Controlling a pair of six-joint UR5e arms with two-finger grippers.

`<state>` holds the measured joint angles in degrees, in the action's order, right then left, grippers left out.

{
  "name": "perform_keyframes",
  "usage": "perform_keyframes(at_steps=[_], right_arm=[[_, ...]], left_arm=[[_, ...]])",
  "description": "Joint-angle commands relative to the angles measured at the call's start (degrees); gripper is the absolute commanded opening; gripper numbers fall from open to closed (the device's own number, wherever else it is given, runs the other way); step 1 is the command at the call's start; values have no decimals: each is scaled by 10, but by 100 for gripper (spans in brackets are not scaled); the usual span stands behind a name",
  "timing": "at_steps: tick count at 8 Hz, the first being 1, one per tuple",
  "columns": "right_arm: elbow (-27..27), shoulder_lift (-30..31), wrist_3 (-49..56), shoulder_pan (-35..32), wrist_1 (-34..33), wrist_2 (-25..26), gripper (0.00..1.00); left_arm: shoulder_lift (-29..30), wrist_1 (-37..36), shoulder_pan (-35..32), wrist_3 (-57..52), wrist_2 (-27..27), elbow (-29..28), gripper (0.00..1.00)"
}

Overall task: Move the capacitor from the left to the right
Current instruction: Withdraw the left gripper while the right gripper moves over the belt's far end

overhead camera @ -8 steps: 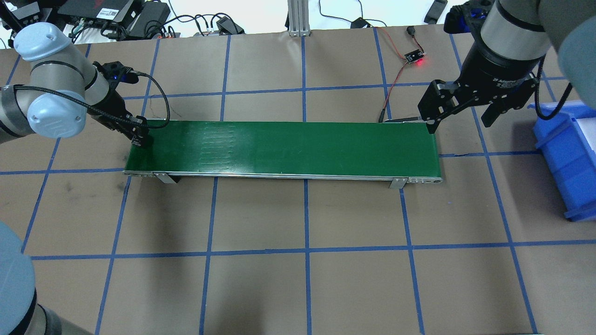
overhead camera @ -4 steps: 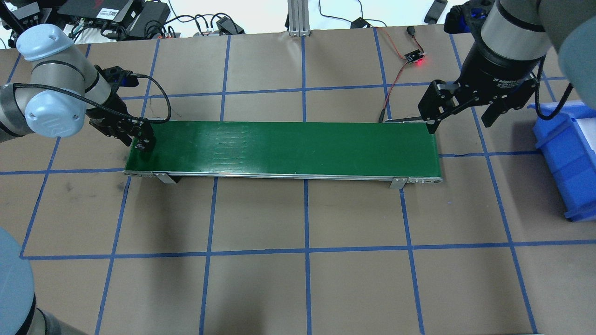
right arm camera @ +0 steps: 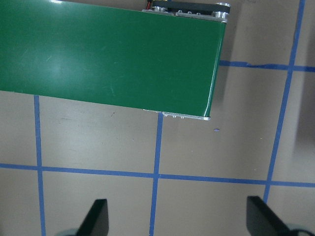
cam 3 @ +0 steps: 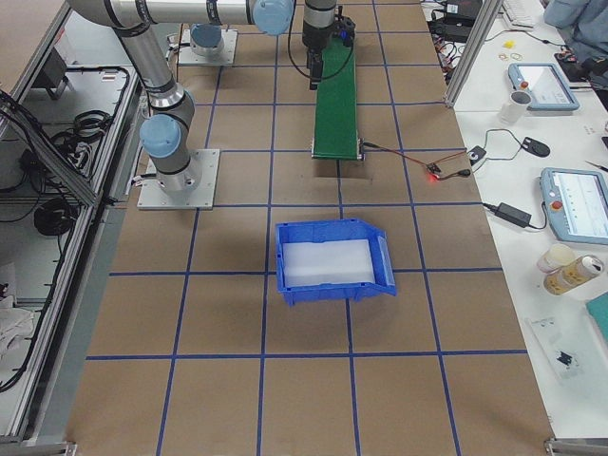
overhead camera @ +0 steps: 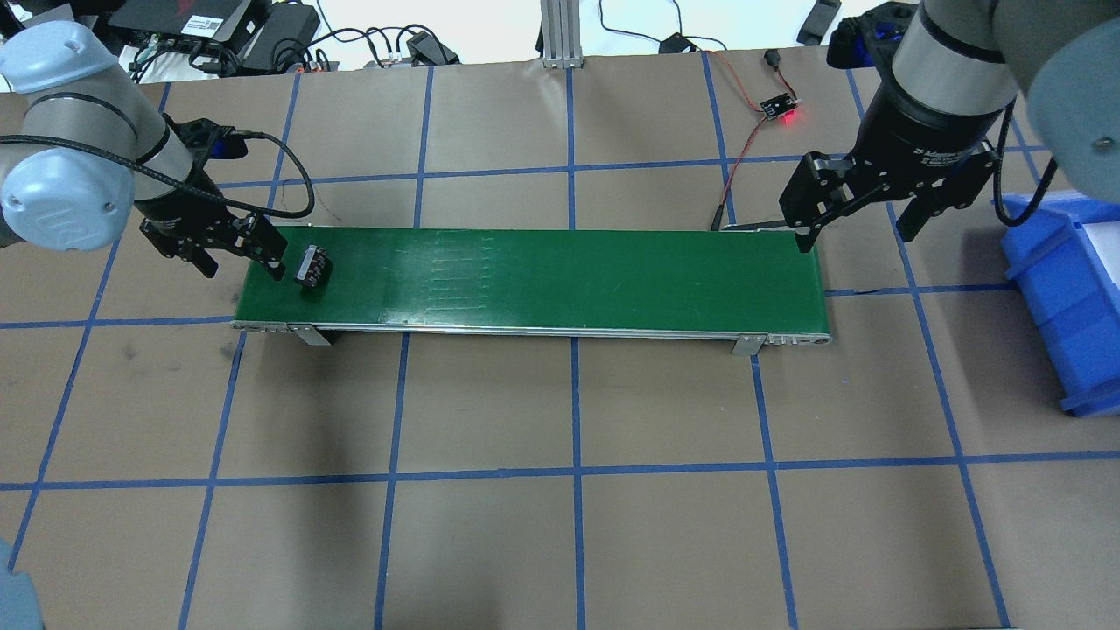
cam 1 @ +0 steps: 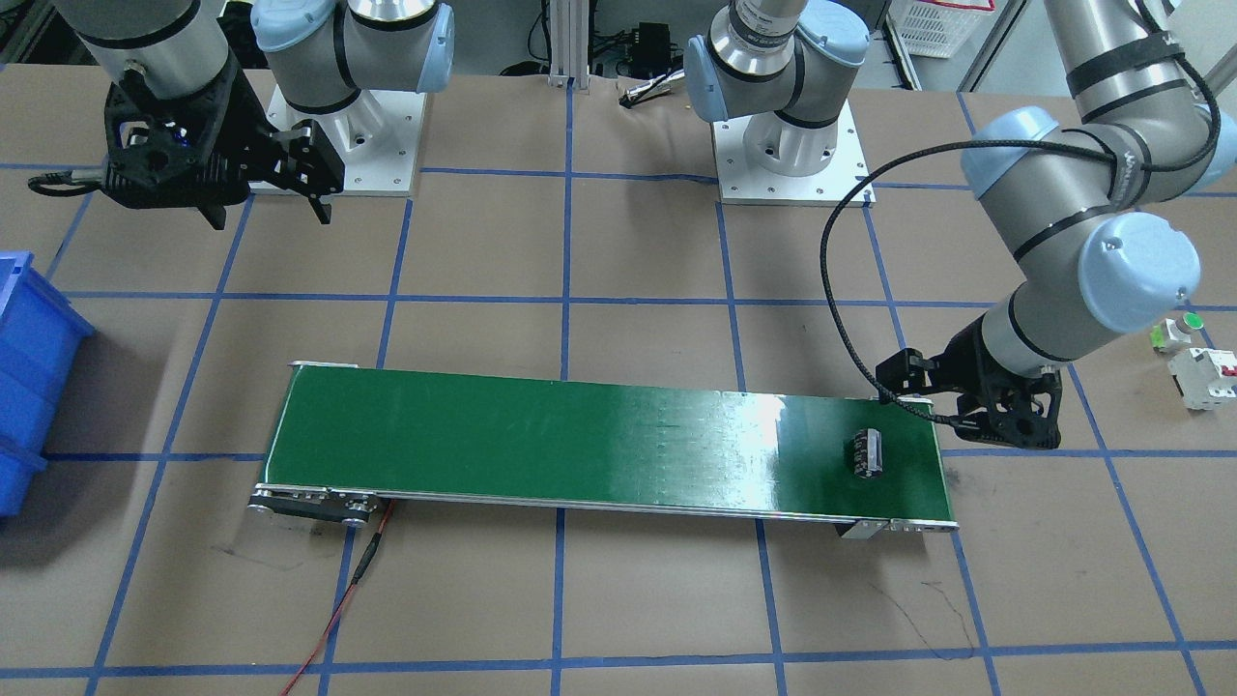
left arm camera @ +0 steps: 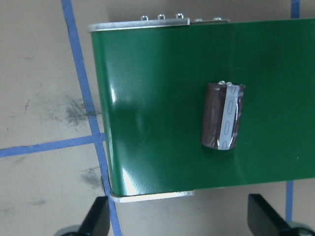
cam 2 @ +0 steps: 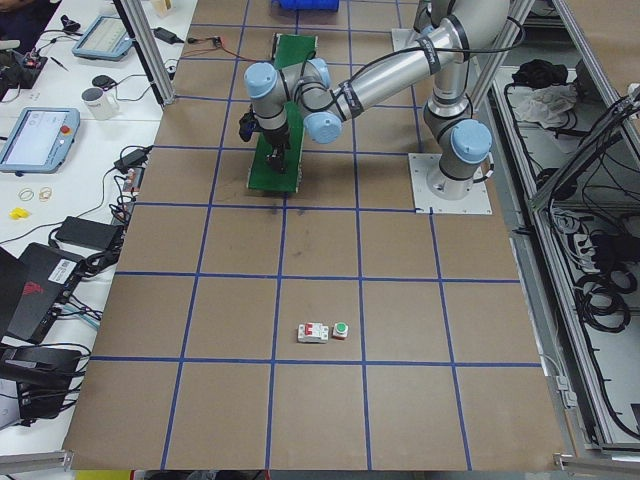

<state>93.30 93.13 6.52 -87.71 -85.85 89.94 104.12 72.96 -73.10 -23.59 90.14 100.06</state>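
reporter: where is the capacitor (overhead camera: 315,267) lying at this moment?

me: it is lying on its side on the green conveyor belt (overhead camera: 560,276), close to the belt's left end and touching nothing but the belt. in my left wrist view it is sitting mid-belt across the width, its pale stripe facing up.

reporter: and what are your tools doing?

me: my left gripper (overhead camera: 241,262) is hovering just off that left end, fingers spread wide and holding nothing, with the capacitor just beside it. my right gripper (overhead camera: 853,234) is hanging by the belt's far right end, also spread and empty; its wrist camera is showing bare belt and the brown table (overhead camera: 560,525).

reporter: how much of the job are you calling done?

me: i am judging it as the opening part only. the part is resting free on the belt, so the left side's share is looking finished. the whole crossing is left: the capacitor is sitting well apart from the right end, nearly the full belt away.

reporter: what is remaining, then?

me: i am expecting the belt to be carrying it rightward, though i cannot tell from these views whether it is running. after that, my right gripper is probably taking it at the far end, and the blue bin (overhead camera: 1050,289) standing just beyond is looking like the likely drop place.
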Motion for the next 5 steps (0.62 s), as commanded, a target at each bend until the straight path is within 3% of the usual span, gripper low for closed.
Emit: perform_keyframes(at_steps=[1,3,5], right_arm=[[4,-91,2,0,-12,-3,100],[14,-151,-5,0,-123,-4,100],[81,-176,-4,0,-235,-1,100]], left_arm=[[-54,69,-2,15,2,0,100],[-83,114,-3,20,3,0,100],[-94,134,-3,20,27,1,100]])
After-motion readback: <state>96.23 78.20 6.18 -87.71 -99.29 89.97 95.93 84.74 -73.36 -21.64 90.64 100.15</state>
